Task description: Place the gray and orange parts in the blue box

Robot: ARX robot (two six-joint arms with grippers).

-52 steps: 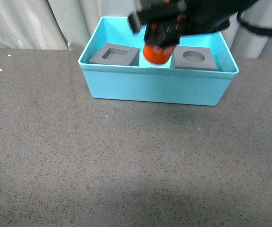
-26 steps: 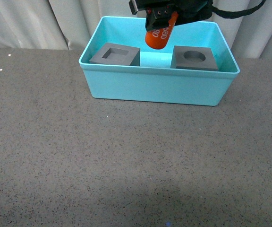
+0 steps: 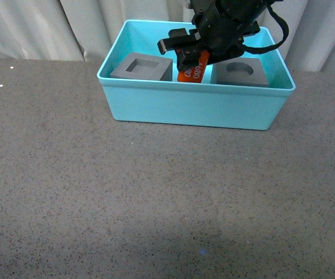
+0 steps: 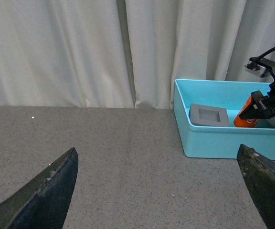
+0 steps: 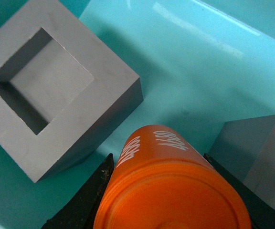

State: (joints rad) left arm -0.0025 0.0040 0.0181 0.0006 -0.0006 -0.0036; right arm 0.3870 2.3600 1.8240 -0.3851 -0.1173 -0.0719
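Blue box: I log one turquoise rectangular bin with a rimmed edge, upright on the counter, open side up.
Gray cube, square recess: matte gray, flat on the box floor toward my left, recess facing up.
Gray cube, round recess: matte gray, flat on the box floor toward my right, recess up.
Orange cylinder: smaller, white numbers on its side, tilted, between the two cubes inside the box, clamped in the right gripper jaws. I cannot tell whether it touches the floor.
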